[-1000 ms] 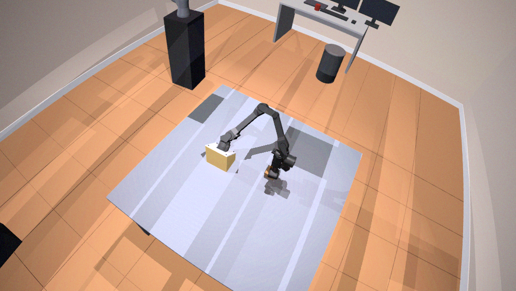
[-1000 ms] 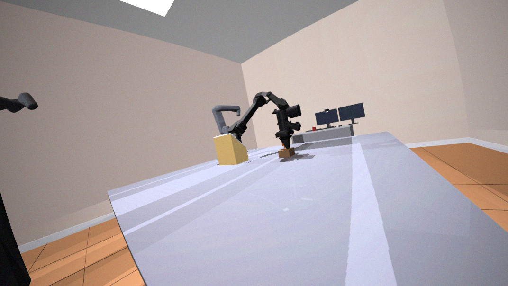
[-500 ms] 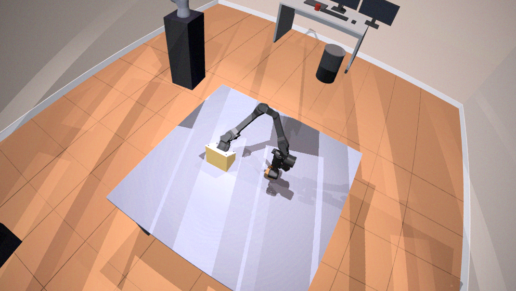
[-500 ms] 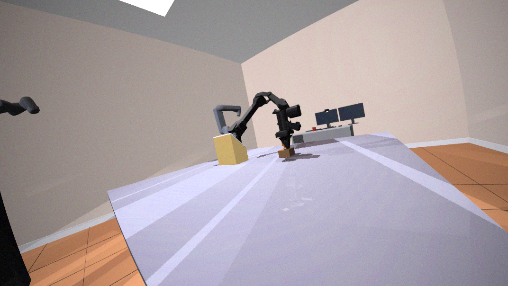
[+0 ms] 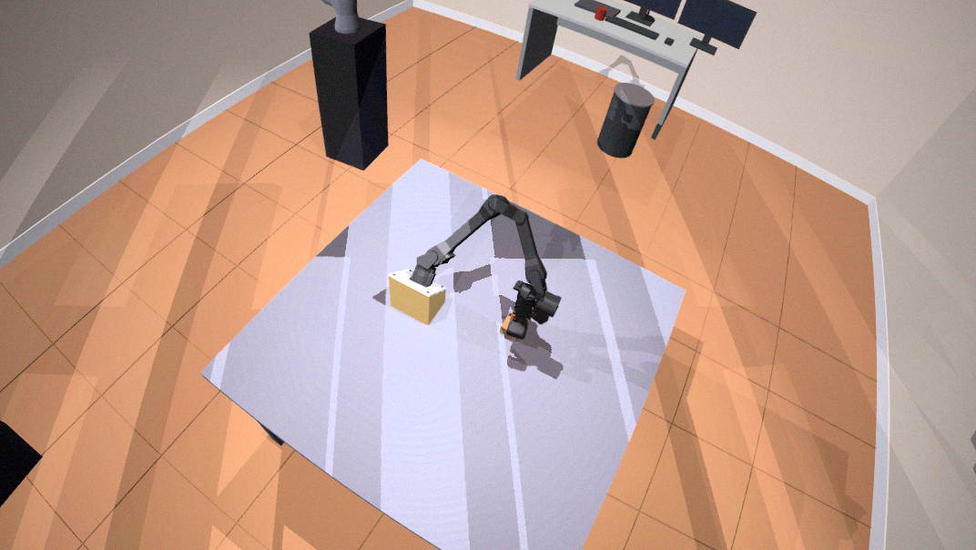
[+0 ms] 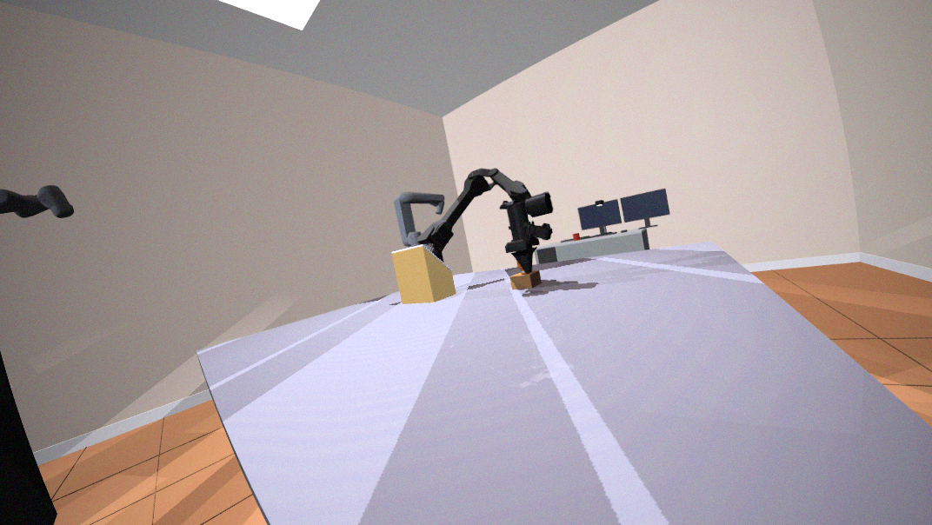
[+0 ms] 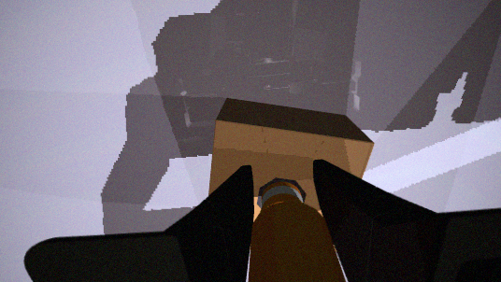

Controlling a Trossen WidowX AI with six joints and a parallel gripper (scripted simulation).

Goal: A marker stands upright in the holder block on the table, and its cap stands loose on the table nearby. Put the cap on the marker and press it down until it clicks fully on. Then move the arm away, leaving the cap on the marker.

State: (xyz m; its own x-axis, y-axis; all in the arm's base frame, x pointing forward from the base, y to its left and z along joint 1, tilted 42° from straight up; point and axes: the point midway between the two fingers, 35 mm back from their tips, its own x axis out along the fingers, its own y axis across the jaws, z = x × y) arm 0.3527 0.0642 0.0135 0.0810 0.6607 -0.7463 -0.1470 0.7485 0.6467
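The gripper is clamped on the brown cap, which sits over the marker standing upright in the tan holder block on the table.

arms: three | grippers: one | caps: one | markers: one | holder blocks: one | yellow boxes: one | tables: one | monitors: two | desks: one | bins: one | black pedestals: two
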